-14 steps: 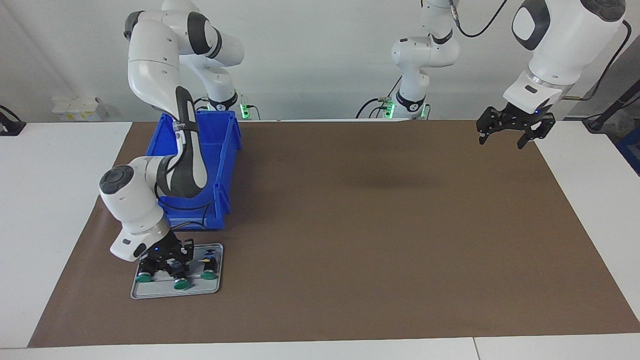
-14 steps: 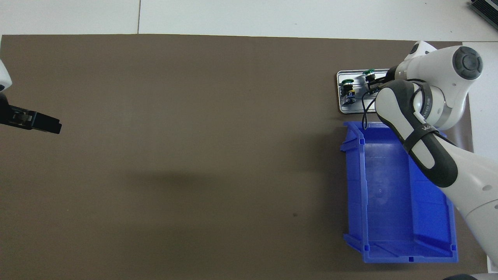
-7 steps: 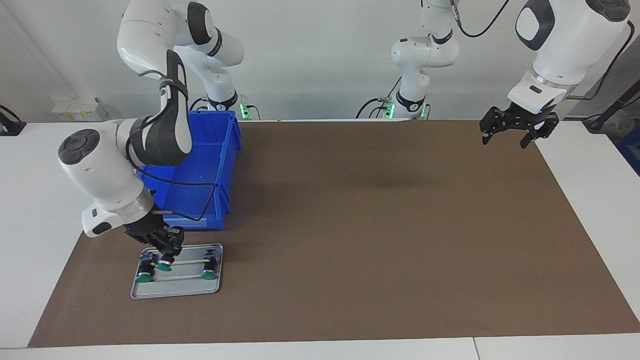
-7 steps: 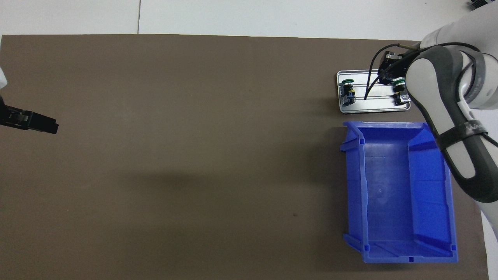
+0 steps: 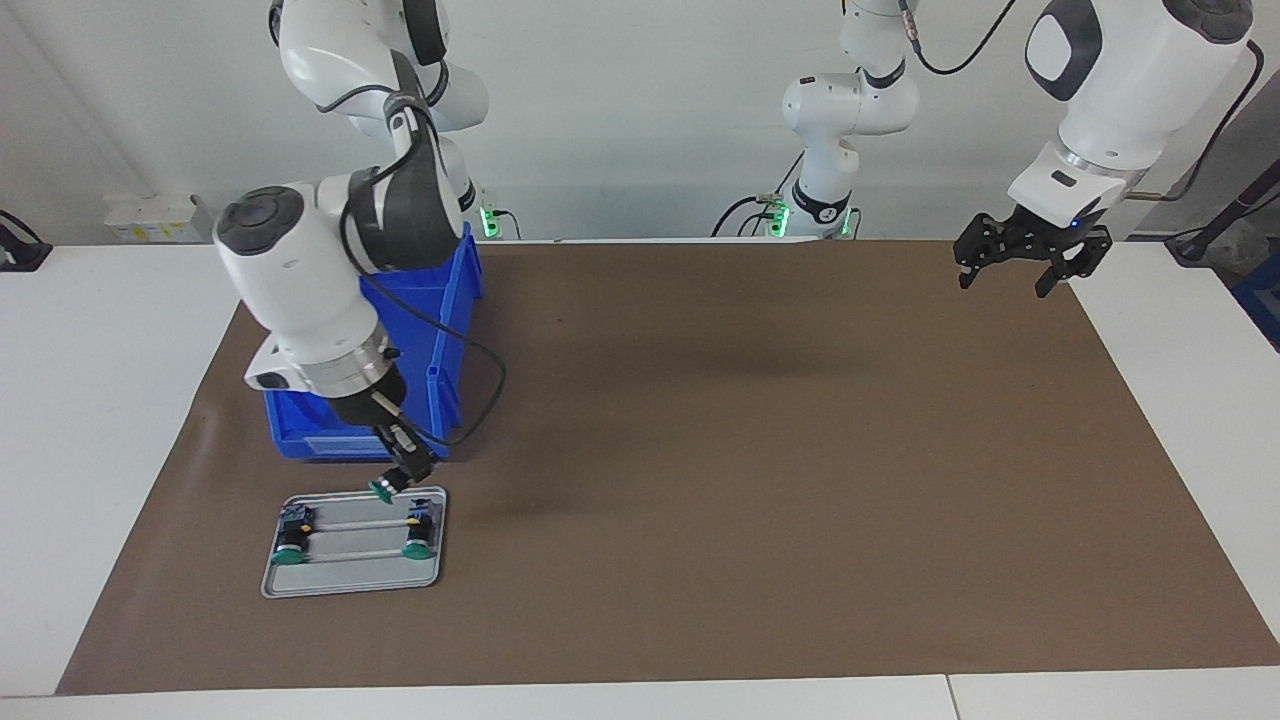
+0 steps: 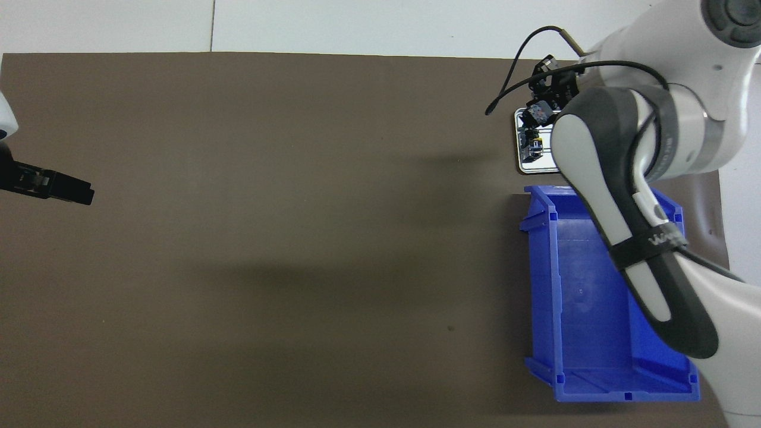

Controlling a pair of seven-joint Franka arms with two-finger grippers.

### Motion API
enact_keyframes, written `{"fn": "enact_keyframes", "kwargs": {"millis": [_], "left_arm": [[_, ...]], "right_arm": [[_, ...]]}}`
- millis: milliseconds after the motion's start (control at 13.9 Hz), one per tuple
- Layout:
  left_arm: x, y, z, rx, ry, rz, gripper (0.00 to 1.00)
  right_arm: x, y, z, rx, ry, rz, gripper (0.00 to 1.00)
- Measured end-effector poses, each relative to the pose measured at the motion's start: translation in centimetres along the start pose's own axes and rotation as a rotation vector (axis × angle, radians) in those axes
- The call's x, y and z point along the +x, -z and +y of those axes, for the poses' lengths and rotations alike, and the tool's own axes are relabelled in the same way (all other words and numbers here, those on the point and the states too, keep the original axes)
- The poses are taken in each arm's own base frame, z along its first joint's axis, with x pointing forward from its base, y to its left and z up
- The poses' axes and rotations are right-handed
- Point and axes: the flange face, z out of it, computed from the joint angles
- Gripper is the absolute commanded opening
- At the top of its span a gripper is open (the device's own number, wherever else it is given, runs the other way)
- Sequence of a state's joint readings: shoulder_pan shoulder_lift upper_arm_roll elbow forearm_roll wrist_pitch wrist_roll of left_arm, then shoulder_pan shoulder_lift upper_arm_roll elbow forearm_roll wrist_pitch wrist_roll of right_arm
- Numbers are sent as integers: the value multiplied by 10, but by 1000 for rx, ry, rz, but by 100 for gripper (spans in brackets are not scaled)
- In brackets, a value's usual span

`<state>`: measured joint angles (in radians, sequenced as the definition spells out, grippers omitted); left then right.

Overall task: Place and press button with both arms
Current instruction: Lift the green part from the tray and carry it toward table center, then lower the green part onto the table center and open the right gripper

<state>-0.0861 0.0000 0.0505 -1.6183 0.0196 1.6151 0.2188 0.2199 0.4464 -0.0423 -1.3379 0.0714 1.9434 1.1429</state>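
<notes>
**Right gripper holding one button above the tray**

The right gripper [image 5: 408,468] hung in the air over the end of the metal tray [image 5: 352,575] nearest the middle of the table, just in front of the blue bin [image 5: 445,345]. Its jaws were clamped on a button [image 5: 384,486], whose green cap faced down and away from the robots. The held button was clear of the tray surface. In the overhead view the same gripper [image 6: 550,89] and the rear block of the button [image 6: 540,111] showed over the tray [image 6: 518,169], most of which the right arm hid.

Two other buttons lay on the tray, one [image 5: 290,545] toward the right arm's end of the table and one [image 5: 418,538] toward the left arm's end, well apart, green caps pointing away from the robots.

The left gripper [image 5: 1030,262] waited in the air over the left arm's end of the brown mat [image 5: 760,480], jaws apart and holding nothing. The bin stood on the mat, nearer to the robots than the tray.
</notes>
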Motion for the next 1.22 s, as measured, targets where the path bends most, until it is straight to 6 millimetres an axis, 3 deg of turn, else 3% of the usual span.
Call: {"fn": "enact_keyframes", "kwargs": {"millis": [288,432,721,937,1225], "left_arm": [[0,-1,0,0,-1,-2,100],[0,-2,0,-1,-8,-4,100],[-5,-9,1,-5,-100,-17,100],[-6,-9,-1,-4,-146,-7,100],[-6,-17,1,-12,-168,3,100]], "right_arm": [[-141,-20,-39,-44,-283,60,0],[-197,-37,-47,-59,-388,83,0],[-301,-106,-57,-92,-506,106,0],[-349,-140,-66,-34,-538,89,0],[-397,-141,-70,41,-583,42,0]]}}
